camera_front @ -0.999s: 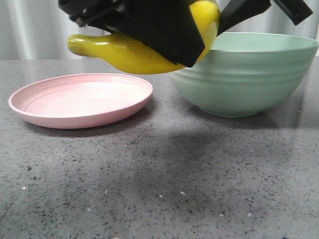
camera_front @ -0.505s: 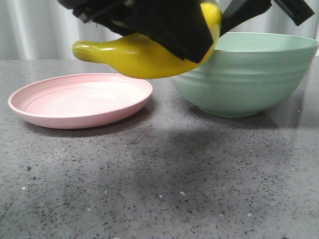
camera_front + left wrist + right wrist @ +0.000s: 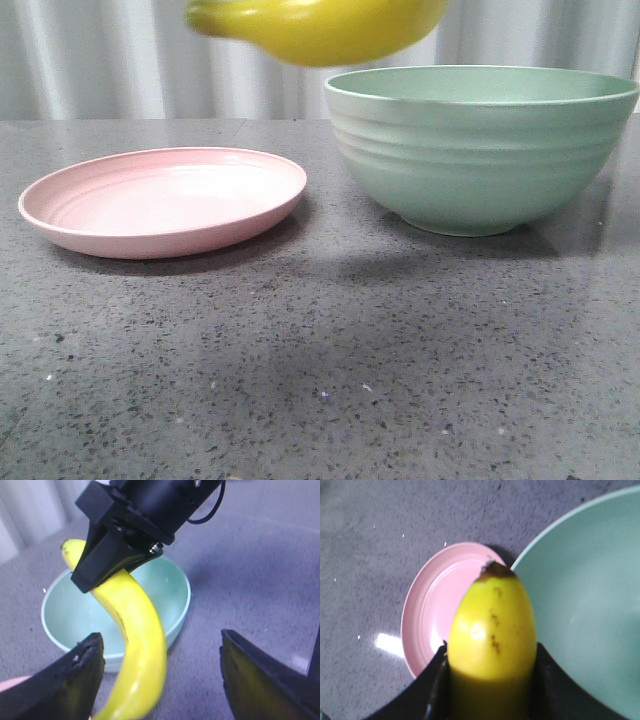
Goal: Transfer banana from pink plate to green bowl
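My right gripper is shut on the yellow banana, its dark tip pointing out over the gap between plate and bowl. In the front view the banana hangs at the top edge, above the bowl's left rim; the gripper is out of that view. The pink plate lies empty on the left and the green bowl stands empty on the right. My left gripper is open and holds nothing. Its view shows the right gripper gripping the banana over the bowl.
The plate and bowl stand on a dark speckled grey table. A pale pleated curtain runs along the back. The plate and the bowl sit close side by side.
The banana has risen and shifted a little right, towards the bowl. The right gripper's black body has moved up out of the front view.
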{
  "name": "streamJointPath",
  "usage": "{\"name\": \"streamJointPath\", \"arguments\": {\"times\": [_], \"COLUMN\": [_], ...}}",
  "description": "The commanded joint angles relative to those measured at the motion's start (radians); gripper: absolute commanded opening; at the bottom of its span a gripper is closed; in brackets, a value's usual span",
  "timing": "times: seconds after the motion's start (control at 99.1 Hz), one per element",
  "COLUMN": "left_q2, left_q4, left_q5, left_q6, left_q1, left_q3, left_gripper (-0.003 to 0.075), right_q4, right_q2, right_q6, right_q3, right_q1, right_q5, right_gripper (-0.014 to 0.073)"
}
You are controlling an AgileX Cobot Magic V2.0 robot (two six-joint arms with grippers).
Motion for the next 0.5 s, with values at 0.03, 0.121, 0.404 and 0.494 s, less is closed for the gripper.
{"name": "streamJointPath", "arguments": {"times": [0.03, 0.121, 0.404, 0.494], "left_q2": [-0.056, -0.068, -0.070, -0.070], "left_q4": [-0.001, -0.001, -0.028, -0.028], "left_q5": [-0.093, -0.093, -0.093, -0.093], "left_q6": [-0.002, -0.002, -0.002, -0.002], "left_q1": [-0.001, -0.001, -0.001, -0.001], "left_q3": [-0.037, -0.037, -0.037, -0.037], "left_gripper": [0.0459, 0.0459, 0.0459, 0.0459], "right_q4": [0.008, -0.012, -0.171, -0.189], "right_q2": [-0.032, -0.029, 0.017, 0.039], "right_q6": [-0.009, -0.009, -0.009, -0.009], "right_q3": [-0.057, -0.057, -0.057, -0.057], "right_q1": [-0.064, -0.108, -0.132, -0.132], "right_q5": [-0.088, -0.138, -0.219, -0.219], "right_gripper": [0.0042, 0.0042, 0.0042, 0.0043]}}
